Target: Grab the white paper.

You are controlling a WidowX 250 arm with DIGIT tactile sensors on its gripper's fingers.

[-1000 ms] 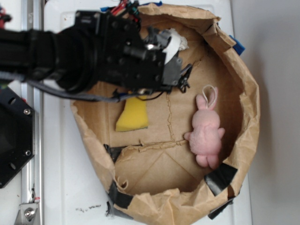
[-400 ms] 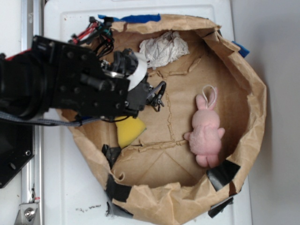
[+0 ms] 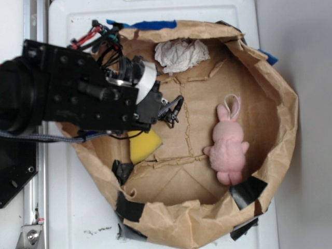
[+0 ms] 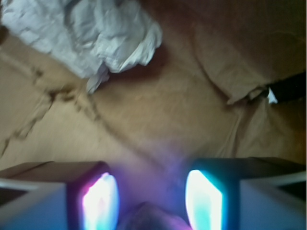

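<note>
In the wrist view, the claw [image 4: 151,201] fills the bottom edge: two glowing pads with a clear gap between them, spread apart and gripping nothing. Beyond them lies creased brown bag floor, and farther off, in the upper left corner, the white paper [image 4: 91,33], a crumpled wad resting on the bag and well apart from the pads.

The exterior view shows what the wrist camera misses: the black arm [image 3: 72,93] reaching in from the left over the rim of the open paper bag [image 3: 275,129] on the white tabletop [image 3: 83,207]. A yellow sponge [image 3: 144,146] peeks out beneath the arm, a pink plush rabbit [image 3: 228,148] lies to the right, and the white paper [image 3: 181,54] sits by the bag's far wall.
</note>
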